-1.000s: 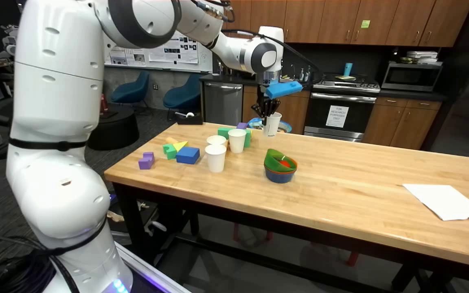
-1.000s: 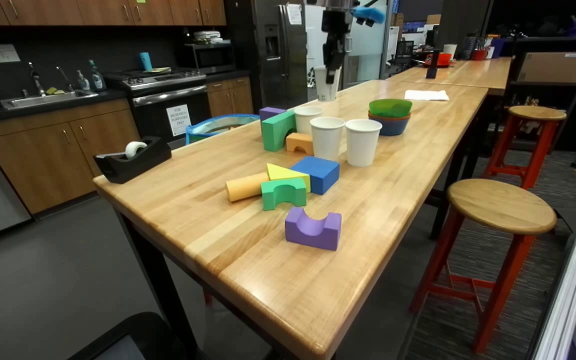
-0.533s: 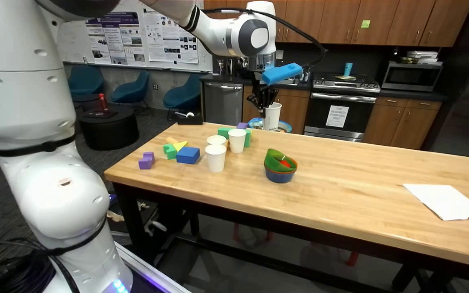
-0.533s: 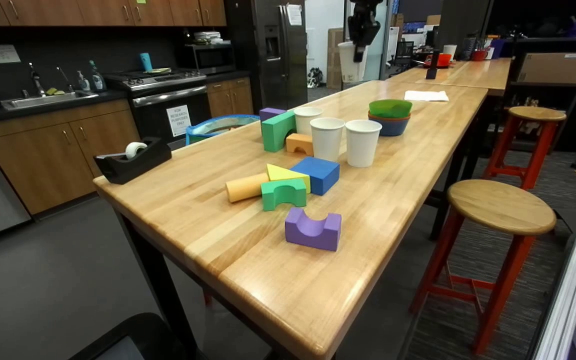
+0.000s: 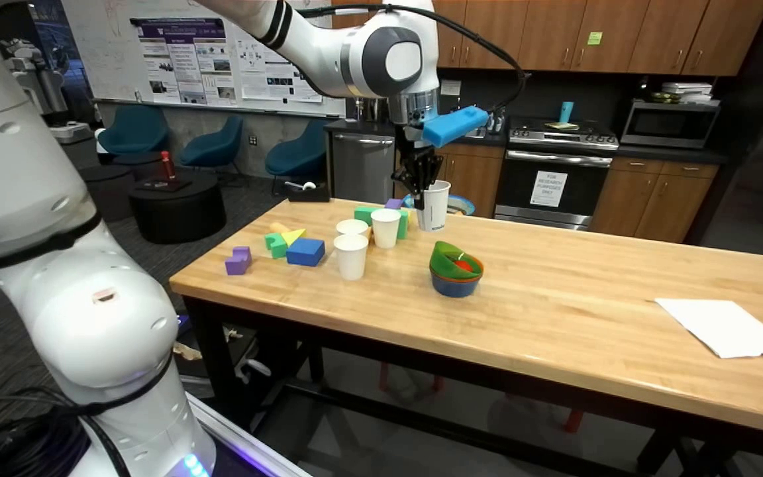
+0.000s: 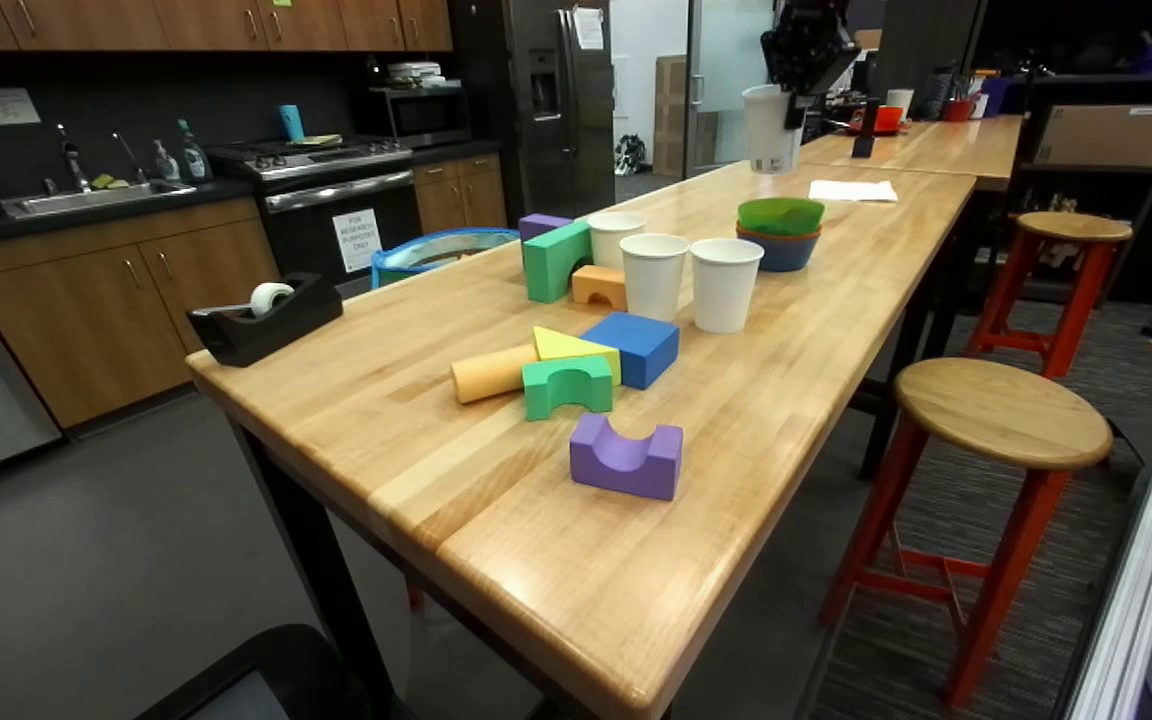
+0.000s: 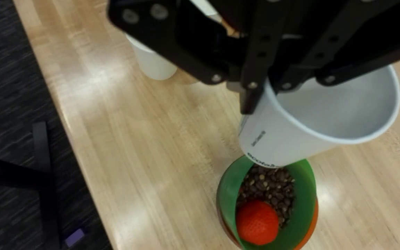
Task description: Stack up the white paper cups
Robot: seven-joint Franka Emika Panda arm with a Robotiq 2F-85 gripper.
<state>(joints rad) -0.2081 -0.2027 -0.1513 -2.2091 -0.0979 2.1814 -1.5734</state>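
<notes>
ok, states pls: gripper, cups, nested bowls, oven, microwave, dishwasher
Held white paper cup: lifted, slightly tilted, rim up
Gripper: shut on that cup's wall
Three other white paper cups: upright, unstacked
Green bowl: tilted in orange bowl, holding strawberry and brown bits
Orange bowl: nested in blue bowl
Oven: shut
Microwave: shut
Dishwasher: shut

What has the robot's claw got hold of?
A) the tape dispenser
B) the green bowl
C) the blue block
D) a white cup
D: in the wrist view the gripper pinches a white cup by its wall, near the rim.
</notes>
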